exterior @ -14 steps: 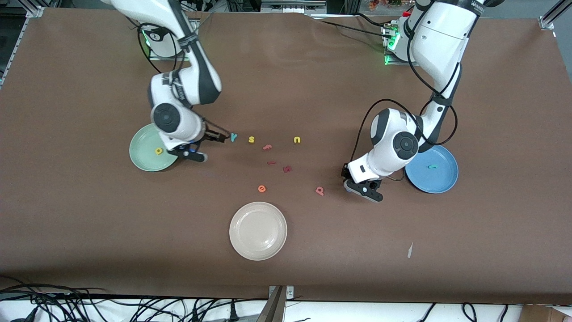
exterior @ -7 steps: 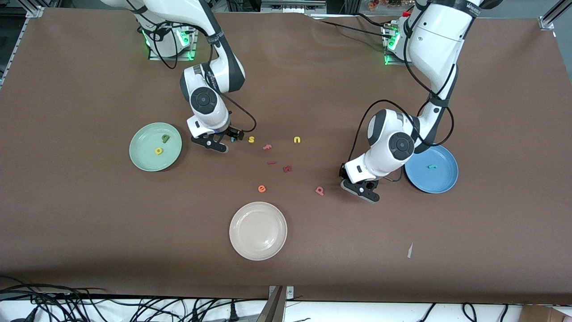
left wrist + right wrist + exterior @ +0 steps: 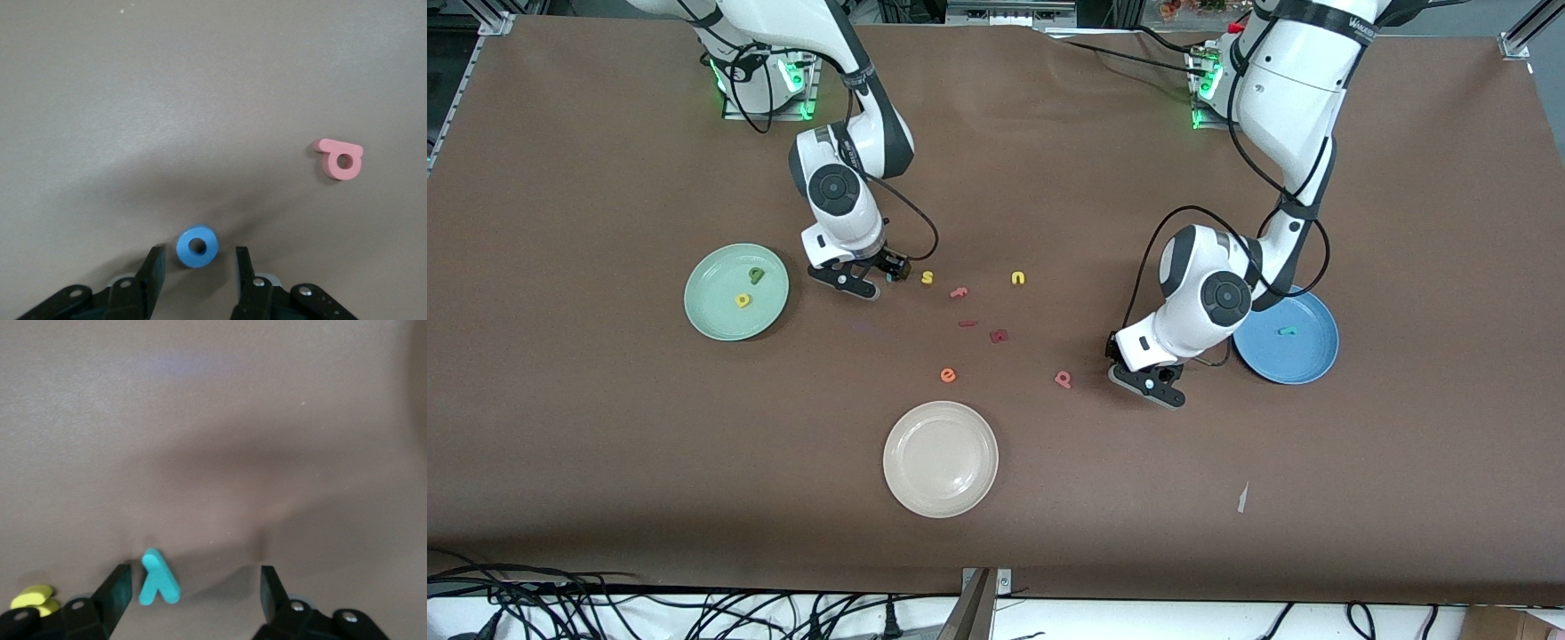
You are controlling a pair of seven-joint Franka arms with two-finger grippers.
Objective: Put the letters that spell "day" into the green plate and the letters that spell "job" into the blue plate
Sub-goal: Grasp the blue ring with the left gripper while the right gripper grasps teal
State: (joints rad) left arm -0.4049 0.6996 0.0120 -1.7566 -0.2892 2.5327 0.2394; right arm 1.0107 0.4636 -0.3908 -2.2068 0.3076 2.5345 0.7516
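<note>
Your green plate (image 3: 735, 292) already holds the green d (image 3: 743, 300) and the yellow a (image 3: 756, 275), and it sits toward the right arm's end of the table with bare brown tabletop (image 3: 605, 427) all round its rim. The teal y (image 3: 157, 579) lies flat on the table between the spread fingers of your right gripper (image 3: 193, 590), close to one finger (image 3: 115, 590) and with plenty of gap to the second; the yellow s (image 3: 927, 277) is just beside it. Your blue plate (image 3: 1303, 356), at the left arm's end, carries only the teal j (image 3: 1286, 332). Your left gripper (image 3: 197, 267) is down at the table with the blue o (image 3: 197, 246) lying between its part-open fingers, not pinched. The pink b (image 3: 1063, 380) sits near it, apart. Between the arms you have the yellow u (image 3: 1018, 278), a pink f (image 3: 959, 292), two dark-red pieces (image 3: 998, 336), and the orange e (image 3: 948, 375) near the cream plate (image 3: 940, 459). Lettering on the left arm's (image 3: 1294, 80) upper link is too small to read.
</note>
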